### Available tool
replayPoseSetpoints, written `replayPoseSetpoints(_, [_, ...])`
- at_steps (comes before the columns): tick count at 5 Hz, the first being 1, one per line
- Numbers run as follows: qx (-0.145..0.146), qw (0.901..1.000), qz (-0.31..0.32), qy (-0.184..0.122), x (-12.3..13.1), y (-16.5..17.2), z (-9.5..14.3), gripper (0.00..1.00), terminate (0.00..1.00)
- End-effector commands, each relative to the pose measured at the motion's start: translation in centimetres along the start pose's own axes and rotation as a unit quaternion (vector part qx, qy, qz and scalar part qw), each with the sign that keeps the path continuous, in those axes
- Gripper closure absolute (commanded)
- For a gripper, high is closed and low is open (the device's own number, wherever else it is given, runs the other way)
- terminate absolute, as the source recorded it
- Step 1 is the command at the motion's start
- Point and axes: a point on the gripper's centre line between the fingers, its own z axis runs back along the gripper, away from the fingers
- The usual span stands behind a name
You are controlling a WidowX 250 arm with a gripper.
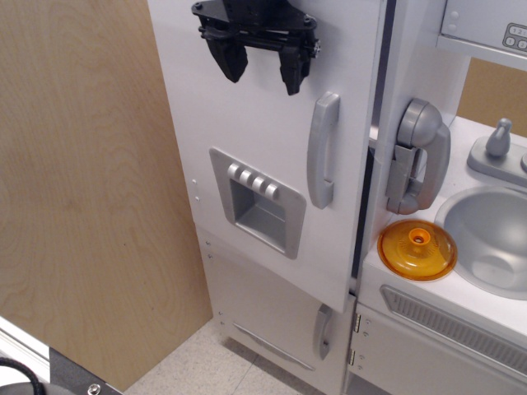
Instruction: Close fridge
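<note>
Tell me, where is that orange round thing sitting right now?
The orange lid lies flat on the white counter, at the right of the view, just left of the sink and below the grey toy phone.

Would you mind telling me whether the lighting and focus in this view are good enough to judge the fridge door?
In observation.image, lighting is even and soft; the white fridge door shows no glare, the black gripper is sharp, and a thin dark gap remains along the door's right edge.
</note>
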Motion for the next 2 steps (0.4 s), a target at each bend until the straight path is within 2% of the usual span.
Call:
replayPoseSetpoints(1, [0.005, 0.9995, 0.007, -0.03, 1.83, 0.16, 1.15, 0.0, 0.0])
replayPoseSetpoints(2, [-0.019, 0.9994, 0.012, -0.027, 1.48, 0.21, 1.72, 0.0, 0.0])
